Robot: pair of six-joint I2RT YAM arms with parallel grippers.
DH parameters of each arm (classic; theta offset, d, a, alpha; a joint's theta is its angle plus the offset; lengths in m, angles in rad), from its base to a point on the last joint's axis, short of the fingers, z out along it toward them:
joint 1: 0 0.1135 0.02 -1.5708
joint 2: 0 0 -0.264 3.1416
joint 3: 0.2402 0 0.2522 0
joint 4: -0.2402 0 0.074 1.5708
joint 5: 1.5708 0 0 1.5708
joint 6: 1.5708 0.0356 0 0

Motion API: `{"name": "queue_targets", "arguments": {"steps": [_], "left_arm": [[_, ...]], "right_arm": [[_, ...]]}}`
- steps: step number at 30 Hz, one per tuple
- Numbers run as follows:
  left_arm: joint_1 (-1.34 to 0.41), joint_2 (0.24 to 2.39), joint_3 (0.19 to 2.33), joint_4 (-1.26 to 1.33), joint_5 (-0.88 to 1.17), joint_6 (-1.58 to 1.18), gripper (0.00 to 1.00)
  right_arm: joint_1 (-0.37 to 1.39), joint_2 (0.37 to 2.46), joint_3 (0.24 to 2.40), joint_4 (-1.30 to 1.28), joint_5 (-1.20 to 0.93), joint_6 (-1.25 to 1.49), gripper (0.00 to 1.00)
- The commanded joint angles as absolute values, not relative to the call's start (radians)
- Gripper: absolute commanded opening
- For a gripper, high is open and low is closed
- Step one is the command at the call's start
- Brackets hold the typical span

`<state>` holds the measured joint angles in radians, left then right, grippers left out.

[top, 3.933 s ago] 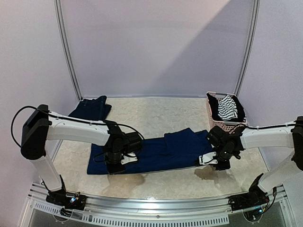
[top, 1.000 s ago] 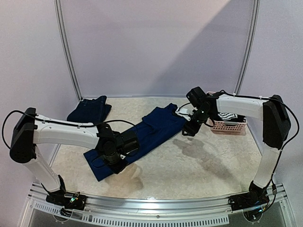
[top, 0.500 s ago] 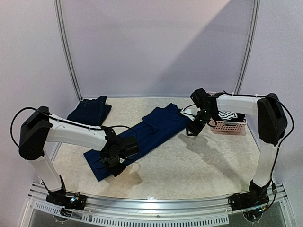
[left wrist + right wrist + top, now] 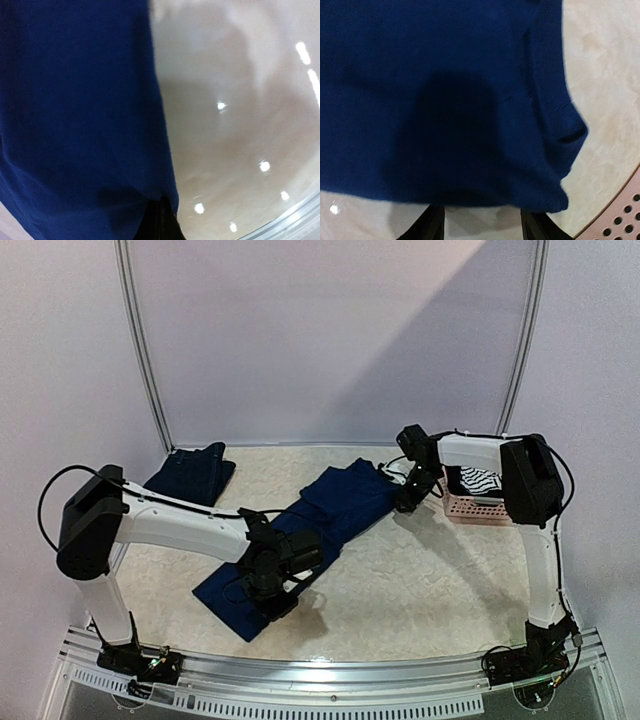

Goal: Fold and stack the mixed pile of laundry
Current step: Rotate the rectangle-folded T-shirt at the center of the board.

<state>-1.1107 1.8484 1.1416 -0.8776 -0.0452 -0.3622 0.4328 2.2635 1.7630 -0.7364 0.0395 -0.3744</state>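
The navy T-shirt (image 4: 318, 525), folded into a long strip, lies slantwise from the near left to the far middle of the table. My left gripper (image 4: 272, 590) is low on its near part; in the left wrist view its tips (image 4: 161, 220) are shut on the shirt's edge (image 4: 85, 125). My right gripper (image 4: 405, 502) stands at the shirt's far right end, open, with the cloth's hem (image 4: 470, 150) just ahead of its spread fingers (image 4: 427, 227). A folded dark denim piece (image 4: 190, 470) lies at the back left. The striped piece (image 4: 482, 480) is in the pink basket (image 4: 478, 508).
The pink basket's rim (image 4: 620, 220) is close to the right of my right gripper. Metal frame posts (image 4: 145, 360) and the pale back wall close off the table's far side. The table's front rail (image 4: 320, 680) runs along the near edge.
My left gripper has shut on the shirt and carried its near end rightward. My right gripper has moved back to the shirt's far end beside the basket, jaws much wider.
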Motion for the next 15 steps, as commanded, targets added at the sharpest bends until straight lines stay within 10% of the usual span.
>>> {"name": "queue_targets", "arguments": {"steps": [1, 15], "left_arm": [[-1.180, 1.971, 1.231, -0.771, 0.123, -0.351, 0.00], [-1.284, 2.324, 1.799, -0.792, 0.249, -0.341, 0.00]], "right_arm": [[0.435, 2.399, 1.915, -0.747, 0.122, -0.410, 0.52], [0.419, 2.664, 2.345, -0.605, 0.158, -0.603, 0.56]]}}
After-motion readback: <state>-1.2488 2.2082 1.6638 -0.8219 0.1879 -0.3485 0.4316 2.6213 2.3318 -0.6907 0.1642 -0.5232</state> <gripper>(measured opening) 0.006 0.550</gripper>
